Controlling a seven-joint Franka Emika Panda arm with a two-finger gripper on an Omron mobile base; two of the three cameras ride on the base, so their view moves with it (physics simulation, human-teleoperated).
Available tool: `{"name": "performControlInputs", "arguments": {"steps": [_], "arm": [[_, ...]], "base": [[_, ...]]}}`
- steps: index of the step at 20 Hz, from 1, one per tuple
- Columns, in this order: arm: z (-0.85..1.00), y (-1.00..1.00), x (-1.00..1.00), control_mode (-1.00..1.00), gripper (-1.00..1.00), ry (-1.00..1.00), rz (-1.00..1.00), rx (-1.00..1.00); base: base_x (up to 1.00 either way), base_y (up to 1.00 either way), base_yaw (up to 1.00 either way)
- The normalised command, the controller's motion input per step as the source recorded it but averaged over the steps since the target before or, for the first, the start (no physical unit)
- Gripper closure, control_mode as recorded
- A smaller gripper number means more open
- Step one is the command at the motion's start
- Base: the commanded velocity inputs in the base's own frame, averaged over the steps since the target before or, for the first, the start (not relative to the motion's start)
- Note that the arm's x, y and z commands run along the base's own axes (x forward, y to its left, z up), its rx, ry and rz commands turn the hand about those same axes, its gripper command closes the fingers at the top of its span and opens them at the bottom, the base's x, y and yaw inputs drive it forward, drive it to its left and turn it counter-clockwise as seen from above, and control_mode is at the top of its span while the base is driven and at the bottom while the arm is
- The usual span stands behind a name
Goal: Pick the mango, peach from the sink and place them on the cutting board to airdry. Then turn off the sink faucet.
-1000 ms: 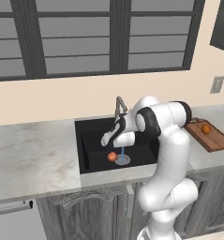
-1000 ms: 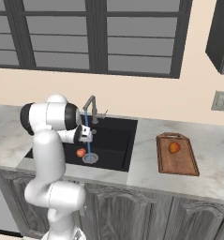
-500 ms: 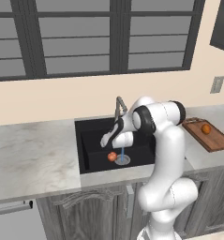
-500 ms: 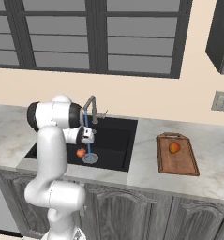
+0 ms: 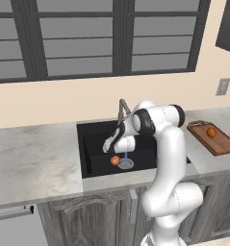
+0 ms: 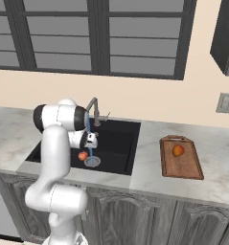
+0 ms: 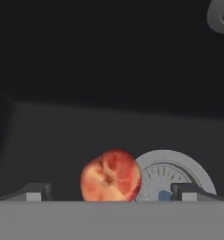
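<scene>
The peach is seen low in the middle of the hand view, lying on the black floor of the sink and touching the left edge of the round steel drain. It is framed between the two fingertips, which are spread wide apart and empty, one at the lower left and one at the lower right; the gripper appears to be lined up so that the fruit can be closed on from both sides.

In the left base view the gripper is held down inside the sink, just above and left of the peach. A thin blue stream of water is shown falling from the faucet onto the drain, so the tap is judged to be on.

At the right of the frame, the mango is already resting on the cutting board, so one fruit is judged delivered.
</scene>
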Motion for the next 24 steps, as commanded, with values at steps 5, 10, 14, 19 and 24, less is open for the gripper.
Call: {"name": "performControlInputs", "arguments": {"steps": [5,10,14,19,24], "arm": [[-0.25,0.0,0.17,-1.0,-1.0,0.03,-0.02,0.0],[-0.27,0.0,0.1,-1.0,-1.0,0.04,-0.04,-0.01],[-0.22,0.01,0.0,-1.0,-1.0,0.01,-0.04,0.0],[-0.2,0.07,0.0,-1.0,-1.0,0.01,-0.04,0.0],[-0.2,0.05,0.0,-1.0,-1.0,0.01,-0.05,0.0]], "base": [[0.0,0.0,0.0],[0.0,0.0,0.0],[0.0,0.0,0.0],[0.0,0.0,0.0],[0.0,0.0,0.0]]}}
